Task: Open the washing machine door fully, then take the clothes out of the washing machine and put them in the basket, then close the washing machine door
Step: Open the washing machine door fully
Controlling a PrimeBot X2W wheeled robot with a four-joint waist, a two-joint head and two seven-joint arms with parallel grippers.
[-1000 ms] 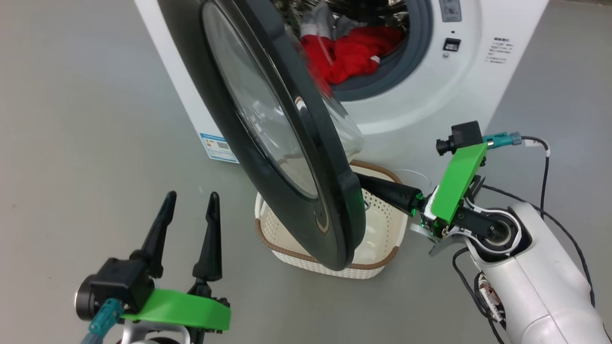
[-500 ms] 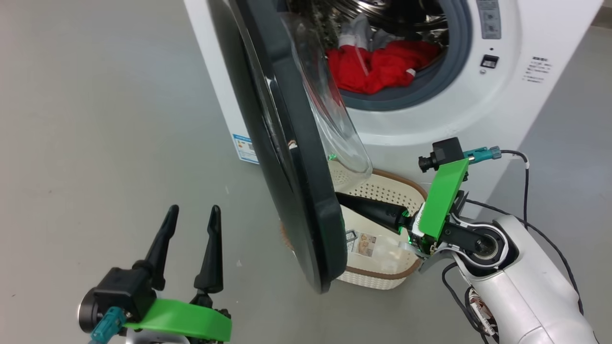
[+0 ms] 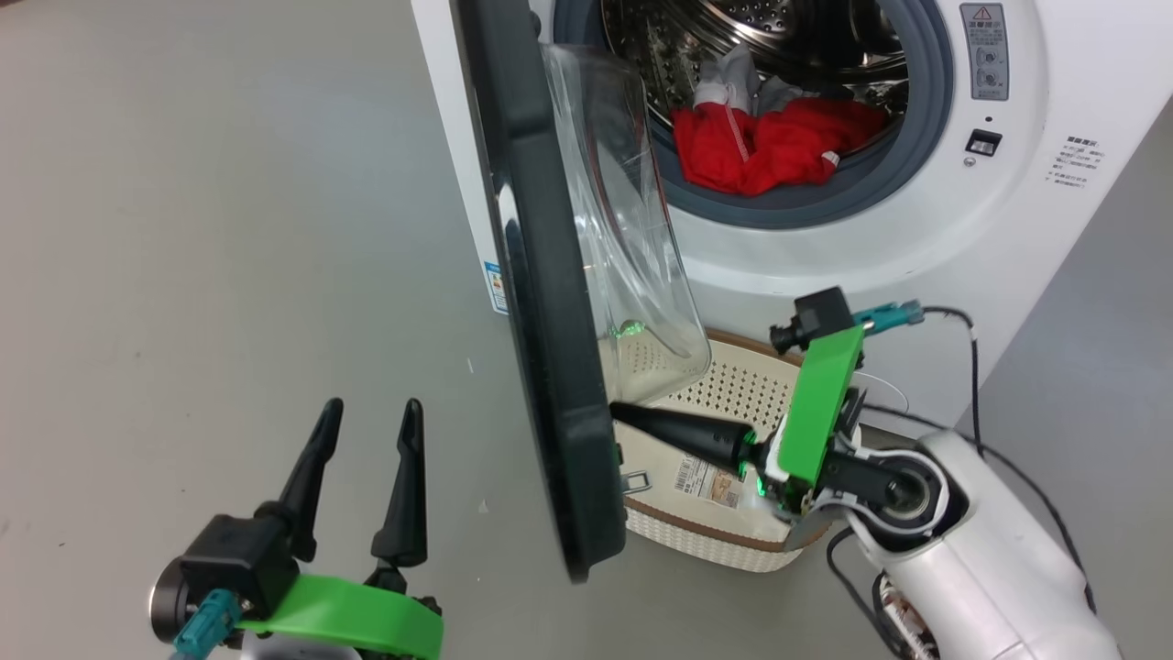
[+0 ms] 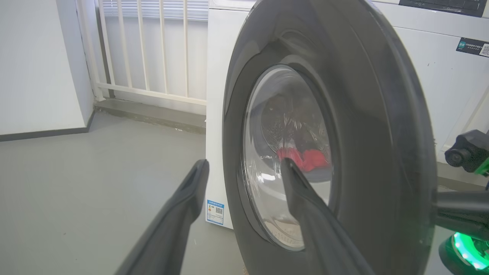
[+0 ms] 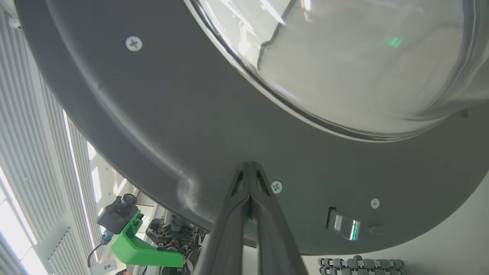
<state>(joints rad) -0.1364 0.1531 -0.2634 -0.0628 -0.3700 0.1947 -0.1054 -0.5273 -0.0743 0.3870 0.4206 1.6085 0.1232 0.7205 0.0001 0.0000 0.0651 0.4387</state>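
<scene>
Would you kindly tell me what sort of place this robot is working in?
Most likely a laundry corner of an indoor utility room: a big white front-loading washing machine stands on a bare grey floor, with a cream-white perforated plastic basket before it and white vertical railings beside it.

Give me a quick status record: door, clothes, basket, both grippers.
door: partly open, edge-on to the head camera
clothes: red bundle inside the washing machine drum
basket: on the floor in front of the washing machine, no clothes seen in it
right gripper: shut, tips against the door's inner face
left gripper: open, holding nothing, on the door's outer side, clear of it
</scene>
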